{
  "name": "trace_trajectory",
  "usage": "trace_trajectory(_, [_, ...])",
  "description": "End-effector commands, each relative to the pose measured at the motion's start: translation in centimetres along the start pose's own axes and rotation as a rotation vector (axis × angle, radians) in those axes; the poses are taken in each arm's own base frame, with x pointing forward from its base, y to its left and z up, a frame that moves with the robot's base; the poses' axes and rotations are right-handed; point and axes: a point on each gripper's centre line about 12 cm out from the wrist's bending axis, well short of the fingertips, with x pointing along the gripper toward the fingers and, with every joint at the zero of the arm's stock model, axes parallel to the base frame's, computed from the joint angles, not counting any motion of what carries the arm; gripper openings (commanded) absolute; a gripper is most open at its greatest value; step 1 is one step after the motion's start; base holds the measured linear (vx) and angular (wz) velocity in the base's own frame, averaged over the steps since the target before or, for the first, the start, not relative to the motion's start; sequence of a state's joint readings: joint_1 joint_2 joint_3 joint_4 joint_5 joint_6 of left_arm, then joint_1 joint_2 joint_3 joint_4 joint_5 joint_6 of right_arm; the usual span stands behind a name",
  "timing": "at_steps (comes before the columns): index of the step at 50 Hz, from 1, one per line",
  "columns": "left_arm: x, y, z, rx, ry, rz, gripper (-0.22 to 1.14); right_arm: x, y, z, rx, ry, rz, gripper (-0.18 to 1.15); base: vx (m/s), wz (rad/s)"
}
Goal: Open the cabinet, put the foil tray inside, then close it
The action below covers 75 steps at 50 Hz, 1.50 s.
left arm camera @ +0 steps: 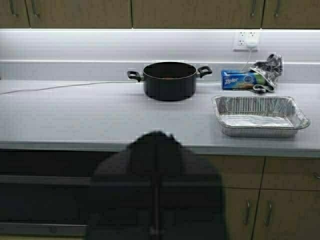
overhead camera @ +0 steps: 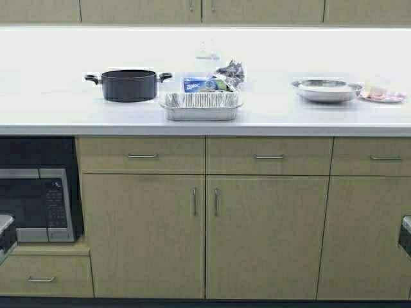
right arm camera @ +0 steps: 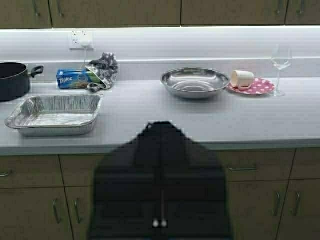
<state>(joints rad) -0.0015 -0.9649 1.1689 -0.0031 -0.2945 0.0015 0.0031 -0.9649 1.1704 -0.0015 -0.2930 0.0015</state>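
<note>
Right now the foil tray (overhead camera: 201,106) sits near the front edge of the white counter (overhead camera: 58,109), roughly at its middle, empty and upright. Just to its left stands a black pot (overhead camera: 128,85) with two side handles; the two are near each other but apart. Behind the tray lies a blue Ziploc box (overhead camera: 194,84) with a crumpled grey cloth (overhead camera: 230,72) beside it, close to the back wall. Farther right rests a round steel bowl (overhead camera: 326,89), and beyond that a pink dotted plate (right arm camera: 252,86) carrying a cup tipped on its side (right arm camera: 242,78). A wine glass (right arm camera: 281,64) stands upright just past the plate.

The cabinet (overhead camera: 202,11) runs along the top of the high view with all its doors closed; only the lower edge and handle ends show.

Both arms hang low in front of the base cabinets, well apart from the tray. The left end effector (left arm camera: 156,165) points toward the counter edge in front of the pot, its fingers pressed together. The right end effector (right arm camera: 161,160) faces the stretch of counter between the tray and the bowl, fingers likewise pressed together, holding nothing. A microwave (overhead camera: 37,204) occupies the niche at lower left.
</note>
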Motion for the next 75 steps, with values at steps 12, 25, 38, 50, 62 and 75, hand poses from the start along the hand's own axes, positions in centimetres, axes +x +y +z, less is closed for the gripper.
trace_trajectory(12, [0.7,-0.1,-0.1,0.001,0.009,-0.004,0.02,0.0,0.1,-0.6,-0.006,0.023,0.003,0.05,0.09,0.03])
trace_trajectory(25, [1.0,-0.1,0.1,-0.008,-0.003,-0.004,0.02,-0.5,0.0,-0.2,-0.010,0.005,0.003,0.05,0.21,0.05])
trace_trajectory(38, [1.2,-0.1,-0.7,-0.005,0.023,-0.005,0.02,-0.7,0.0,-0.5,-0.007,0.012,0.003,0.05,0.30,0.05])
trace_trajectory(50, [1.3,-0.1,-1.1,-0.005,0.015,-0.005,0.02,-0.8,0.0,-0.7,-0.007,0.015,0.003,0.05,0.31,0.03])
trace_trajectory(62, [1.1,-0.1,-1.1,-0.004,0.011,-0.005,0.02,-0.2,0.1,-0.6,-0.009,0.026,0.004,0.05,0.33,0.04])
trace_trajectory(75, [0.7,0.0,-1.3,-0.010,0.008,-0.004,0.02,-0.3,0.1,-0.8,-0.009,0.031,0.004,0.05,0.37,0.03])
